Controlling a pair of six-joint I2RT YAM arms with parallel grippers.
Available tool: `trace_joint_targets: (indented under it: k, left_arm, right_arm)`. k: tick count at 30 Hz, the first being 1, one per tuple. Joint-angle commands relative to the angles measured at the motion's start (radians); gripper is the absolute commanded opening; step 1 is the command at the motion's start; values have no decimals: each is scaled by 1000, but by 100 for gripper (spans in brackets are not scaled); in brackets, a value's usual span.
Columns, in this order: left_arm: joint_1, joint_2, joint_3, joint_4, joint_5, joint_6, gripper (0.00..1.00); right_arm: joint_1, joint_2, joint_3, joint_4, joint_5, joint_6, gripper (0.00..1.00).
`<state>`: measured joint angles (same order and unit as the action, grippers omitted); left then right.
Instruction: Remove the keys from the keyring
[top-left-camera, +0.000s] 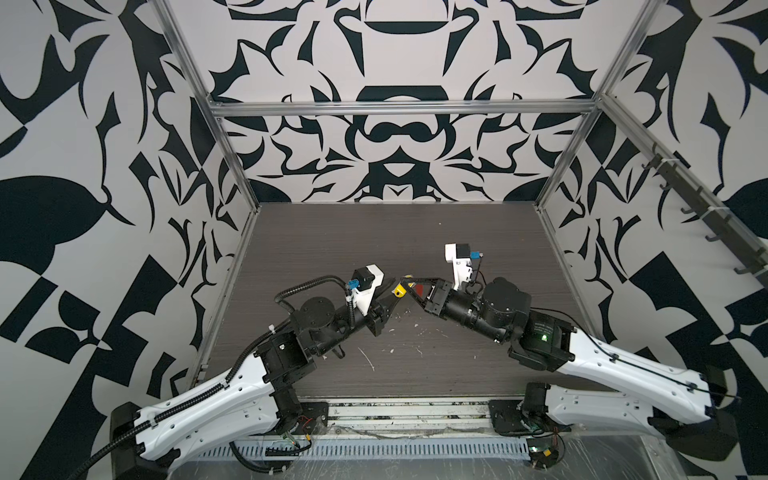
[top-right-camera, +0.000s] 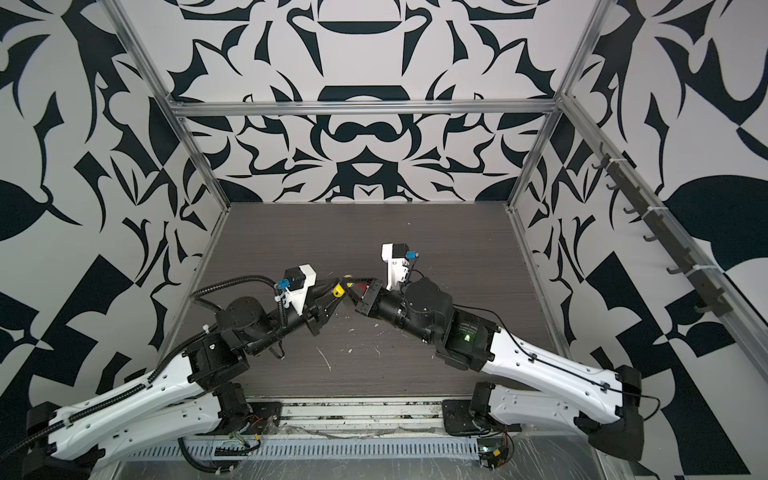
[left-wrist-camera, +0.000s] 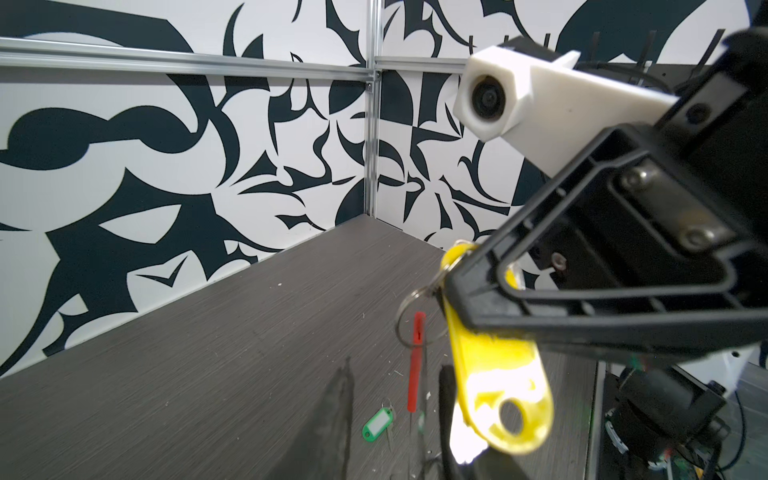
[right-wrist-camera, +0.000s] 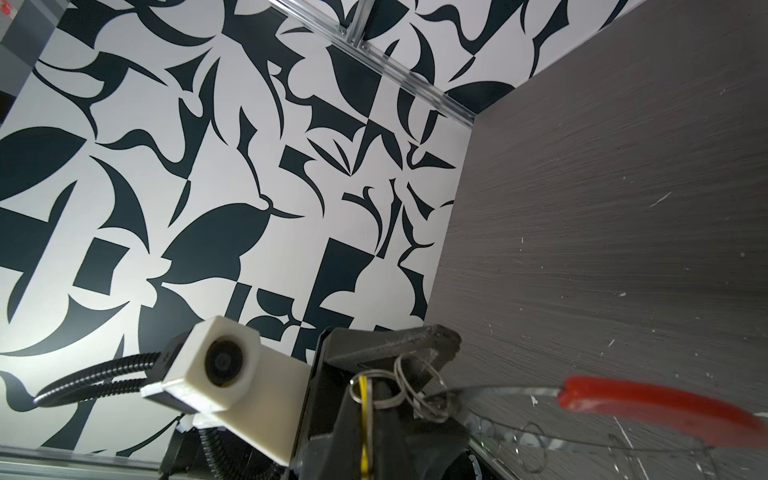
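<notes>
Meeting just below the middle of both top views, the two grippers hang above the table (top-left-camera: 374, 232), tip to tip. The right gripper (top-left-camera: 405, 280) is pinched tight on the ringed end of the yellow tag (left-wrist-camera: 498, 374). In the right wrist view the tag shows edge-on as a thin yellow line between that gripper's closed fingers (right-wrist-camera: 399, 436). The left gripper (top-left-camera: 396, 291) stands partly apart, and through the gap between its fingers (left-wrist-camera: 338, 415) the green tag (left-wrist-camera: 377, 423) shows, lying flat on the table. The yellow tag's holed end hangs just beside one of those fingers, not between them. The keyring (right-wrist-camera: 498, 390), a grey band, runs from the wire loops at the right gripper's tips to the red strip (right-wrist-camera: 648, 405), both off the table.
</notes>
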<state>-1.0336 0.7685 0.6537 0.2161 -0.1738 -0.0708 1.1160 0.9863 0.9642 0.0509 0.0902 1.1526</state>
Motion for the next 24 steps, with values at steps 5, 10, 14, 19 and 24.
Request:
trace_joint_targets:
  k: [5,10,14,19,24]
  left_arm:
    - [0,-25,-44,180,-53,8,38]
    - [1,-12,-60,235,-32,8,37]
    - [1,-3,-75,275,-8,8,36]
    - [1,2,-85,308,28,5,34]
    - [2,12,-80,298,54,3,28]
  right_arm:
    - [5,-8,-27,122,-29,44,0]
    - [5,1,-28,151,-35,56,0]
    - [5,5,-40,190,-33,67,0]
    - [4,14,-53,227,-31,84,0]
    - [5,12,-60,241,-24,86,0]
